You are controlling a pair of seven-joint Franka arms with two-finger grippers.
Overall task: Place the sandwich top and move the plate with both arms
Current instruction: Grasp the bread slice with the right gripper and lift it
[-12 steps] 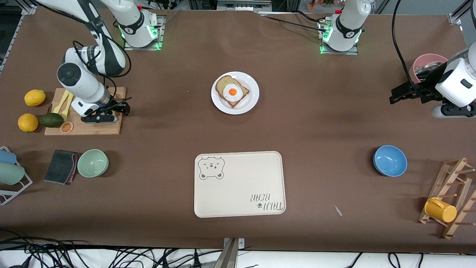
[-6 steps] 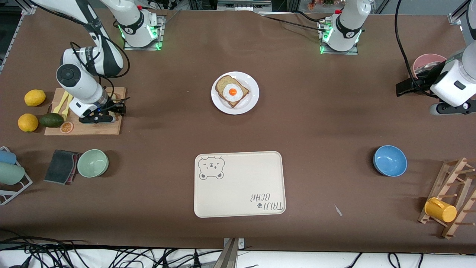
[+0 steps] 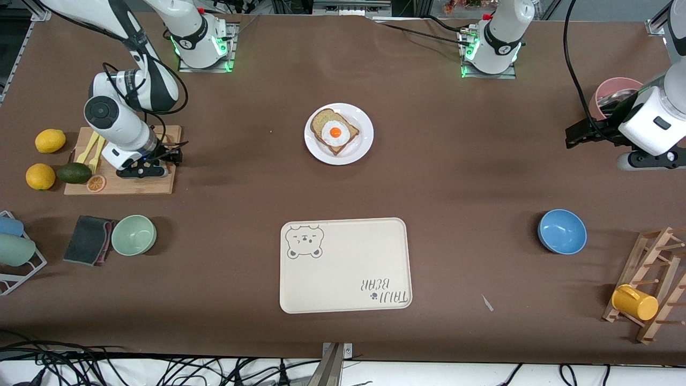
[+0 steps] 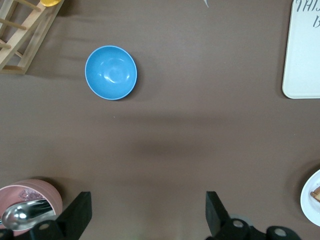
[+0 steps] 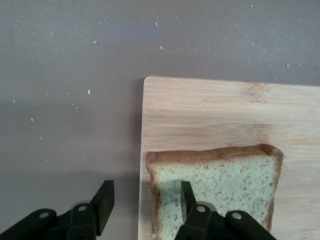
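Note:
The sandwich top [image 5: 220,190], a speckled slice with a brown crust, lies flat on the wooden cutting board [image 5: 210,115]. My right gripper [image 5: 146,192] is low over it and open. One finger is above the slice, the other past the board's edge, and the crust lies between them. In the front view the right gripper [image 3: 161,163] hides the slice. The white plate [image 3: 353,153] stands mid-table and carries a bread slice with a fried egg [image 3: 335,131]. My left gripper [image 4: 147,200] hangs open and empty over bare table beside the pink bowl [image 4: 35,192].
The cream bear-print tray [image 3: 343,268] lies nearer the front camera than the plate. The blue bowl [image 3: 561,231] and a wooden rack with a yellow cup [image 3: 635,303] are at the left arm's end. Lemons, an avocado [image 3: 74,172], a green bowl [image 3: 133,234] and a cloth are at the right arm's end.
The right gripper's fingers have drawn closer together around the slice's edge and the hand has settled slightly over the board. The left hand shifted a little beside the pink bowl.

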